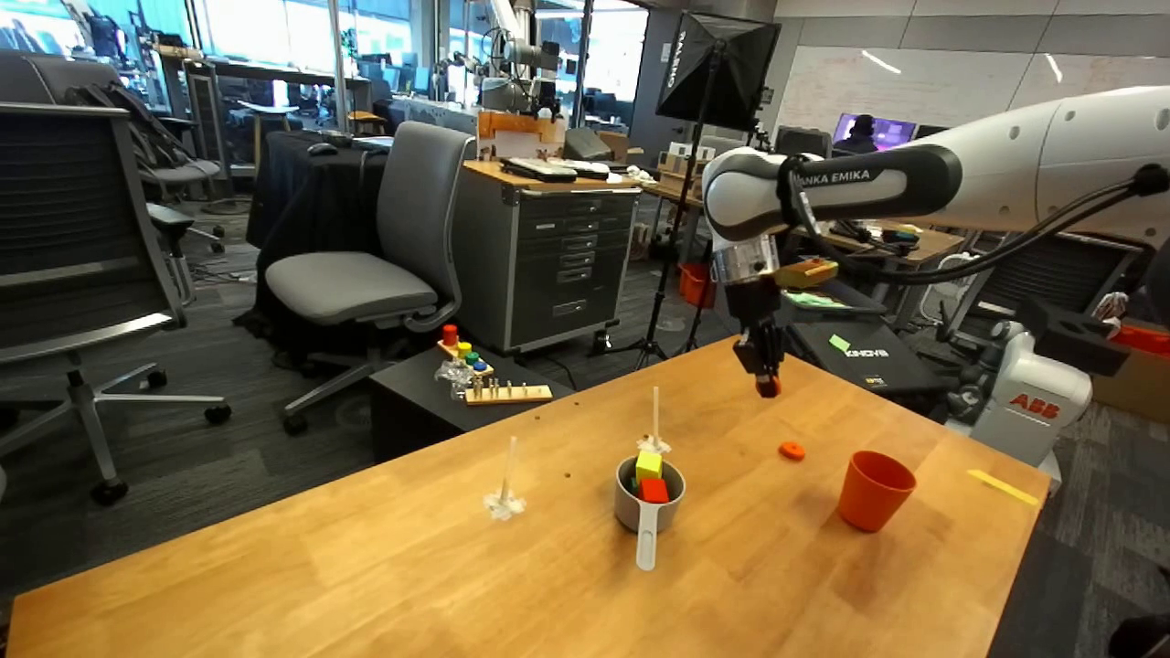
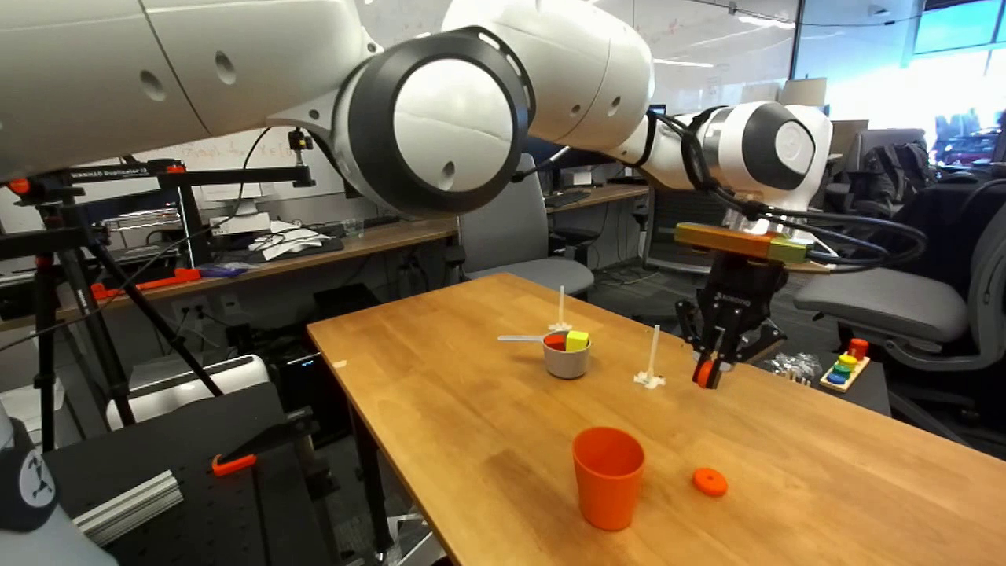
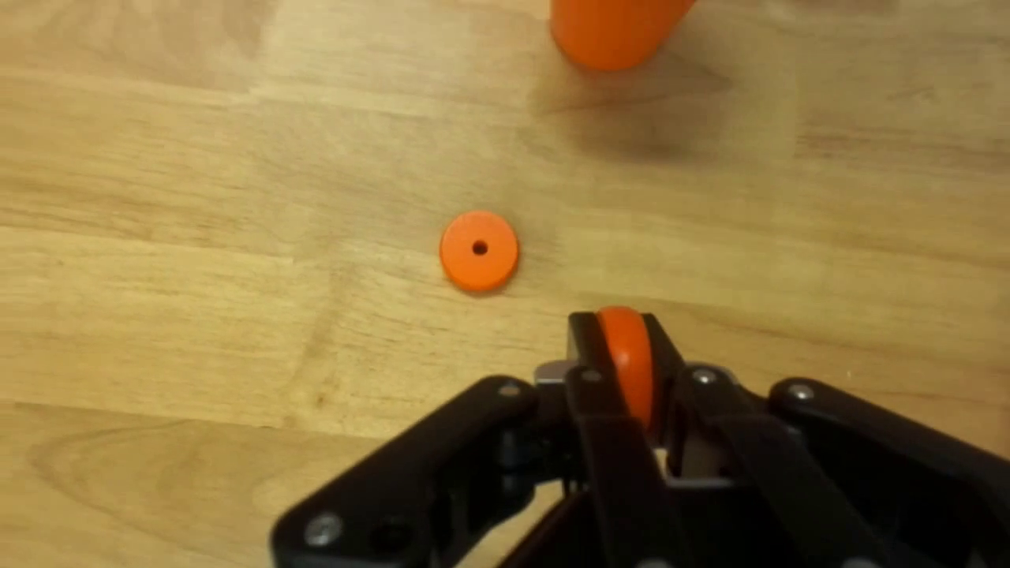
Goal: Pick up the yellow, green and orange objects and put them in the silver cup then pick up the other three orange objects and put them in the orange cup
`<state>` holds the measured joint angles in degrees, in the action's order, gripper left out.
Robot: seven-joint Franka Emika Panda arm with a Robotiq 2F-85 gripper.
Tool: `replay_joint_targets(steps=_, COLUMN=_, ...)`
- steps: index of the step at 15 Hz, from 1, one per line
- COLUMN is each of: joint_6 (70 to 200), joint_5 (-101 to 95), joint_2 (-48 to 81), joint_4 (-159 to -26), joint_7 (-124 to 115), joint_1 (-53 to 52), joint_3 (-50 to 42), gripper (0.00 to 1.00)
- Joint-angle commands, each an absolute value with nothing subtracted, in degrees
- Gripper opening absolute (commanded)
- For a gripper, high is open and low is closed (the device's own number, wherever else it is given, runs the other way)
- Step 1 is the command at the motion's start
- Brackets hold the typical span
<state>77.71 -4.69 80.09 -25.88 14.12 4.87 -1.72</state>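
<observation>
Lab, wood tabletop point(image 1: 366, 557) with two pale sticks point(image 2: 654, 352) standing on it. Jaws hang above it, clamped on an orange piece point(image 3: 629, 363) edge-on, right at their ends; looks like a shallow bite, so move smoothly. Loose disc point(image 3: 472, 265) lies flat below, just off the line from jaws to orange cup point(image 2: 607, 487), which stands upright. My read: step in hand is the drop into that cup. Climb until the piece clears the rim, skirt the disc, stop centred over the mouth, dip just inside, then part the jaws only as far as needed; too wide could catch the wall and probably tip it. Back out straight up. Cup's floor is hidden, so can't say if the third orange bit is in there. Silver cup point(image 2: 567, 364), well apart, holds yellow block point(image 1: 648, 465) and red block point(image 1: 654, 491), so leave it be; green one maybe tucked in too, hard to tell
</observation>
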Motion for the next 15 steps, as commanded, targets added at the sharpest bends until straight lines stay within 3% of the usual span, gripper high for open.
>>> replay_joint_targets(steps=1, joint_6=70.15, joint_5=-6.67, joint_2=76.58, joint_4=-28.05, joint_7=17.63, joint_1=3.26, joint_3=-2.60, gripper=0.06)
replay_joint_targets(steps=13, joint_6=43.27, joint_5=-10.20, joint_2=82.26, joint_4=-25.66, joint_7=24.93, joint_1=2.27, joint_3=-2.62, gripper=0.06)
replay_joint_targets(steps=14, joint_6=47.76, joint_5=-9.48, joint_2=77.04, joint_4=-37.86, joint_7=23.91, joint_1=2.42, joint_3=-3.21, gripper=0.06)
replay_joint_targets(steps=15, joint_6=46.93, joint_5=-9.89, joint_2=77.63, joint_4=-38.44, joint_7=23.99, joint_1=2.55, joint_3=-3.45, gripper=0.07)
